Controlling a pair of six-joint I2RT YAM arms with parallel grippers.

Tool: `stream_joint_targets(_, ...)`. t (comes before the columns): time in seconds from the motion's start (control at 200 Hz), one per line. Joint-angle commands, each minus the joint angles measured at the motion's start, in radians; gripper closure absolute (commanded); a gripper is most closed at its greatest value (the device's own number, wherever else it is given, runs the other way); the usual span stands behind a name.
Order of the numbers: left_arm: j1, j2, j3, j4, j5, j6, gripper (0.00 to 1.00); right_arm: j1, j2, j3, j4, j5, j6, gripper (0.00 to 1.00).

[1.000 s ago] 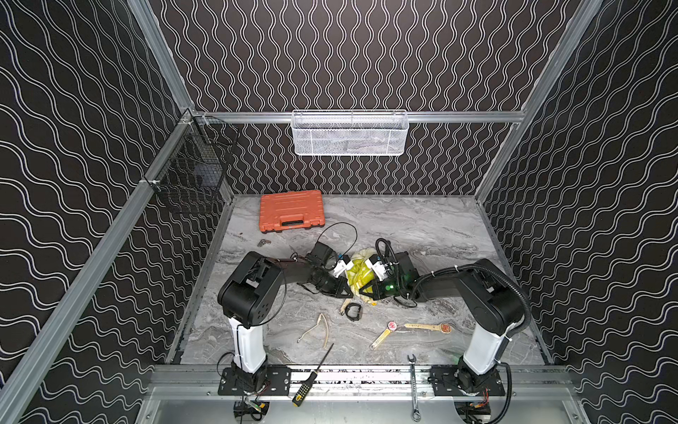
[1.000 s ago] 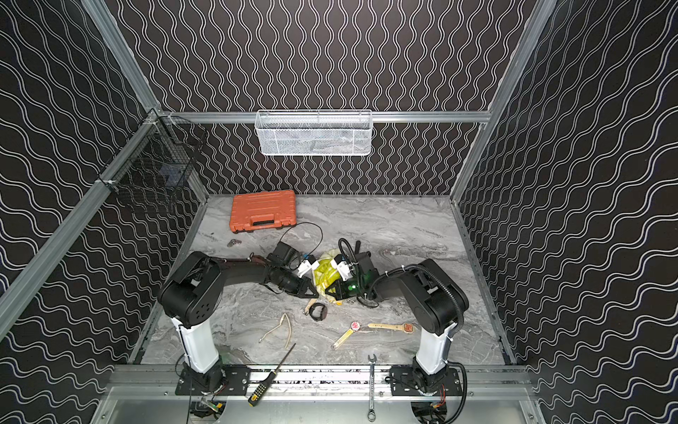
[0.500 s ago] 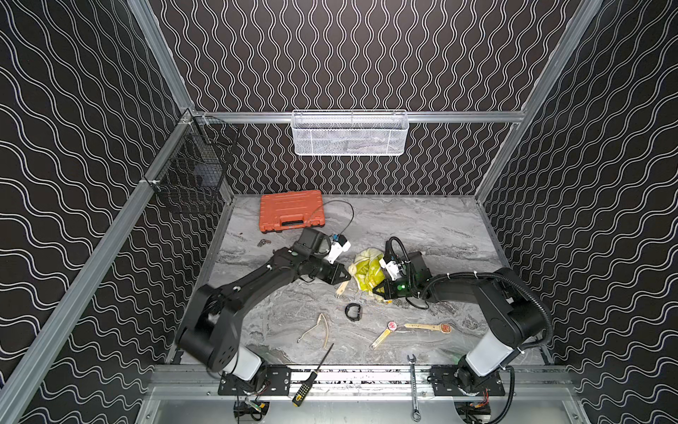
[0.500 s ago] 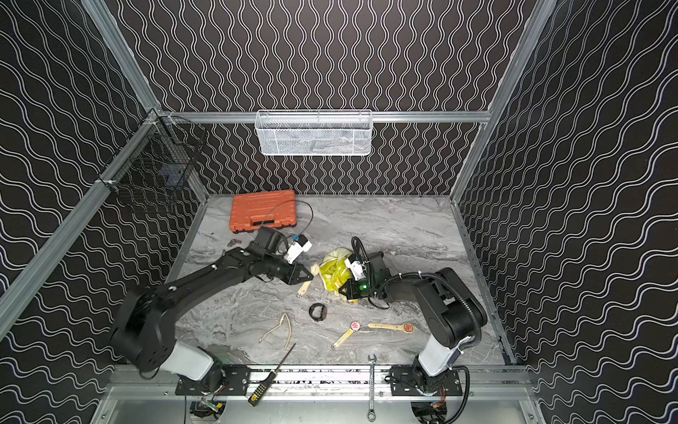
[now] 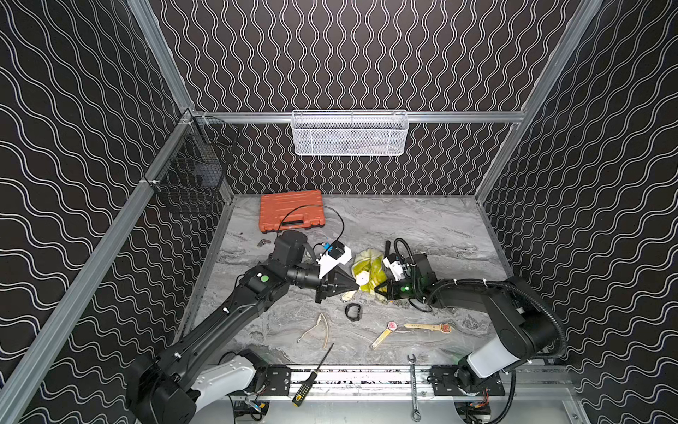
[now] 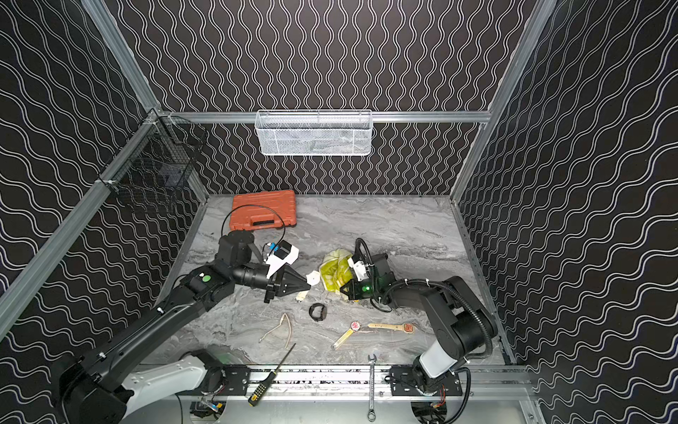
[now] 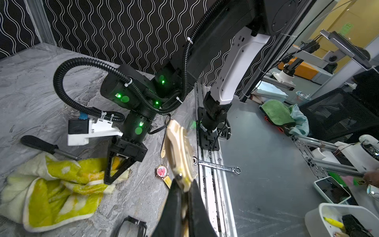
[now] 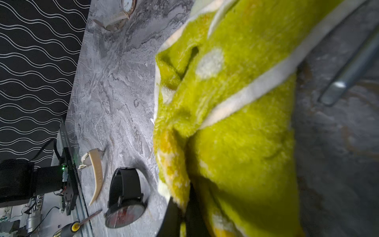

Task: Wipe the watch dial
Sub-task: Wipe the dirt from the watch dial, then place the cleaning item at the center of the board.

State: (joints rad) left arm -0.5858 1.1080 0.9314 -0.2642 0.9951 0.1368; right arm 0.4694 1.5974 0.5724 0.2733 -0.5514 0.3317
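Clutter surrounds the work: black watch (image 8: 123, 182) on its side, pink-dialled watch (image 5: 392, 325) and loose cream strap (image 8: 97, 174) on the grey marbled table (image 5: 422, 227); screwdriver (image 5: 315, 370) and wrench (image 5: 413, 385) by the front rail; orange case (image 5: 291, 211) at the back; left gripper (image 7: 184, 185) clamps the cream watch (image 7: 178, 151), held edge-on above the table beside the towel; right gripper (image 7: 109, 180), jaws narrow, pinches the fluffy yellow-green towel (image 7: 59, 195).

black arms (image 5: 234, 312) with white lower links (image 5: 220, 378), green dots (image 5: 263, 278), ribbed black cable (image 7: 86, 61)
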Motion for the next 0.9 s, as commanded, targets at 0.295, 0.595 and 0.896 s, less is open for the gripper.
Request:
stream_joint_targets(0.295,0.051,0.172,0.094,-0.095,-0.419,-0.119,1.00,0.000,0.000,-0.027,0.022,0.008,0.004,0.96)
stream_joint_targets(0.595,0.190,0.532,0.233,-0.082,-0.565,-0.297,1.00,0.001,0.023,-0.046,0.047,-0.050,0.017,0.97)
stream_joint_targets(0.896,0.266,0.892,0.464,-0.106,-0.528,-0.317,1.00,0.003,0.024,-0.019,-0.006,-0.067,-0.013,0.99)
